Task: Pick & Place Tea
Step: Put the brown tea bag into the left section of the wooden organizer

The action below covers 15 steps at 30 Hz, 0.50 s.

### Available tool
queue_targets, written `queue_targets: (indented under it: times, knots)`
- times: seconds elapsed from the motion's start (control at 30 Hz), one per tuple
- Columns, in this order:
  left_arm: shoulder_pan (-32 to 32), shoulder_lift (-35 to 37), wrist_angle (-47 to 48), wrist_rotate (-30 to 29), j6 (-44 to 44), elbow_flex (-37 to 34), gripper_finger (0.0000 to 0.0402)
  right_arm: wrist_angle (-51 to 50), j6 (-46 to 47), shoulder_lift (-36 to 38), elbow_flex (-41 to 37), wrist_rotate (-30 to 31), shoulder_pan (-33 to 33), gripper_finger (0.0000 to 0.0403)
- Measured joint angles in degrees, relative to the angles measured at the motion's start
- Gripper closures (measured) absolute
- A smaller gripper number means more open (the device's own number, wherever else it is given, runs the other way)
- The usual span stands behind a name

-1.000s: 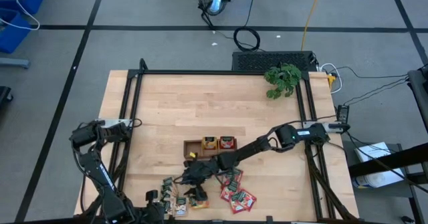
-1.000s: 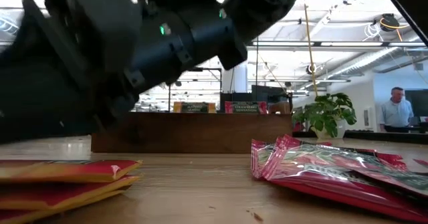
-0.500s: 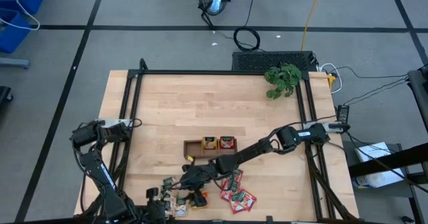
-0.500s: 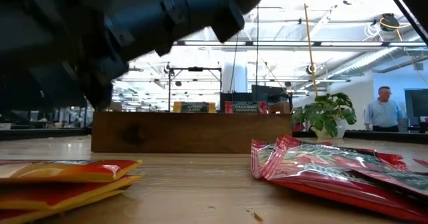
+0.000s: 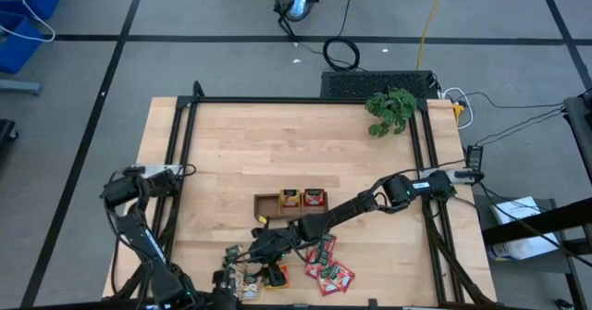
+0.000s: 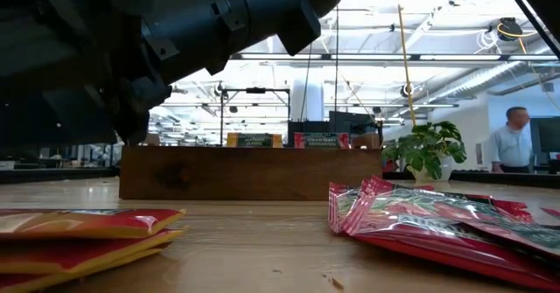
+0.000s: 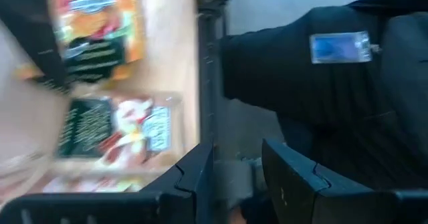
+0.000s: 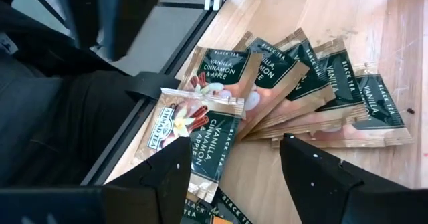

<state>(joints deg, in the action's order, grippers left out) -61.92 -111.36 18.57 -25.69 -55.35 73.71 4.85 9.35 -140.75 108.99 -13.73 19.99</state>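
Tea sachets lie flat near the table's near edge. Dark green ones fan out, orange ones lie in the middle, and red ones lie to their right. The right arm reaches across from the right. Its gripper is open above the dark green fan, with its fingers on either side of the fan's left sachets. The left gripper is low at the near edge, next to the sachets, and is partly closed. It faces a dark green sachet and an orange one.
The long brown tray stands just behind the pile, with an orange sachet and a red one upright in two compartments. A leafy plant is at the far right corner. A black frame rail runs along the left. A person stands in the room beyond.
The right gripper has barely moved and is still over the dark green fan. In the low view its arm has risen. The sachets have not moved.
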Motion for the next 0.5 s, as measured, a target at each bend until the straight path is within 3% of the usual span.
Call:
queue_targets:
  times: [0.3,0.5]
  knots:
    - [1.61,-4.57,-1.38,1.89,-2.01,0.00,0.0273,0.08,-0.87,-1.34,-0.07,1.37,0.42,0.0190]
    - [1.96,-4.84,-0.63,0.50,-1.99,0.02,0.0273,1.85,0.72,-4.07,0.02,-1.74,-0.09,0.0190]
